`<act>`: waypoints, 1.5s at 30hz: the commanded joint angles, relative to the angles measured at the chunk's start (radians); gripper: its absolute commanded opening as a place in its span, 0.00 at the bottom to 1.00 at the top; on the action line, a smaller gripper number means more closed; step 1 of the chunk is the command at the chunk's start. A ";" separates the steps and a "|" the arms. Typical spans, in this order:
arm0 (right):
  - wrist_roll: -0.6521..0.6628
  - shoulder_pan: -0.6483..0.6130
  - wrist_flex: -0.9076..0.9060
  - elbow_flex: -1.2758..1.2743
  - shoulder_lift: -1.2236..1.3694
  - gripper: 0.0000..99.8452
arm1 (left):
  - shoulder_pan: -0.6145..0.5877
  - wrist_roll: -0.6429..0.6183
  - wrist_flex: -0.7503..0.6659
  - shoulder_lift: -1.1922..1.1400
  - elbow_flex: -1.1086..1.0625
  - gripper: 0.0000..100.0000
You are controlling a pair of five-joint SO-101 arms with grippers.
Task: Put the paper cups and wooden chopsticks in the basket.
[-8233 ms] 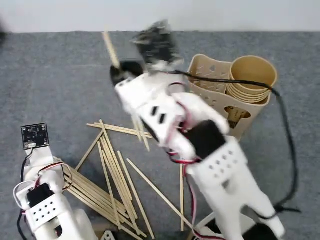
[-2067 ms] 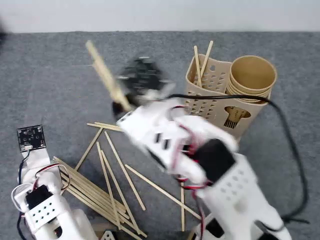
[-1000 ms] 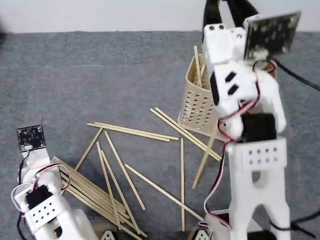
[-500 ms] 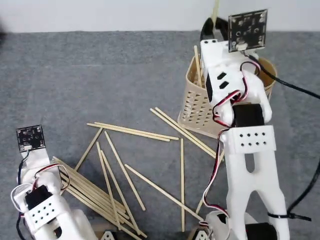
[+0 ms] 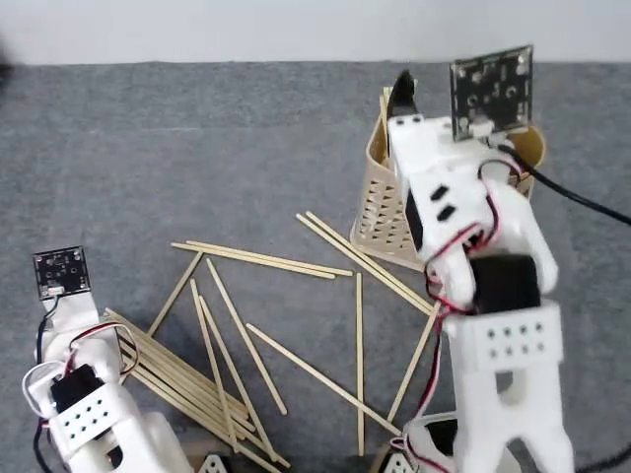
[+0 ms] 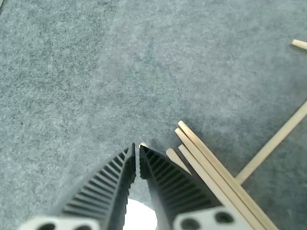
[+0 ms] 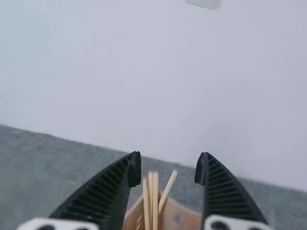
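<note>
The tan perforated basket (image 5: 383, 212) stands at the back right of the grey carpet. My right gripper (image 5: 400, 94) hovers open just above its rim, with nothing between the fingers. Below it in the right wrist view (image 7: 169, 165), a few wooden chopsticks (image 7: 152, 194) stand upright in the basket (image 7: 177, 218). The arm hides all but an edge of the stacked paper cups (image 5: 533, 146) in the basket's right side. Several loose chopsticks (image 5: 261, 258) lie scattered mid-table, and a bundle (image 5: 182, 379) lies at the front left. My left gripper (image 6: 135, 149) is shut and empty, low over the carpet beside chopstick ends (image 6: 206, 165).
The left arm's base (image 5: 89, 414) sits at the front left corner. A pale wall (image 5: 197, 30) bounds the carpet at the back. A black cable (image 5: 582, 202) runs past the basket's right side. Bare carpet spreads over the back left.
The right arm has carried chopsticks from the table up to the basket. The stick held upright half a second ago is out of the gripper, which now stands open. The left arm stayed still.
</note>
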State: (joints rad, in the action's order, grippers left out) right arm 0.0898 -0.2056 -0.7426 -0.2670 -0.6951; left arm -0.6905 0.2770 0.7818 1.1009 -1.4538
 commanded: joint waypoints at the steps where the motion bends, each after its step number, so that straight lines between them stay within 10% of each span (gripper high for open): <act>1: 0.003 -0.039 -0.182 0.008 -0.081 0.20 | 0.005 -0.002 -0.021 0.026 0.018 0.02; 10: 0.008 -0.199 -0.590 -0.046 -0.093 0.20 | 0.052 0.005 -0.025 0.026 -0.002 0.02; 24: 0.083 -0.374 -0.289 -0.281 0.208 0.20 | 0.055 0.005 -0.025 0.026 -0.002 0.02; 45: 0.219 -0.526 -0.404 0.675 1.308 0.30 | 0.051 0.002 -0.026 0.026 -0.001 0.02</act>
State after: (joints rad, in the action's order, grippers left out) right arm 0.2723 -0.7211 -1.0925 0.2240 0.5508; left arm -0.6460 0.2770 0.7818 1.1009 -1.4630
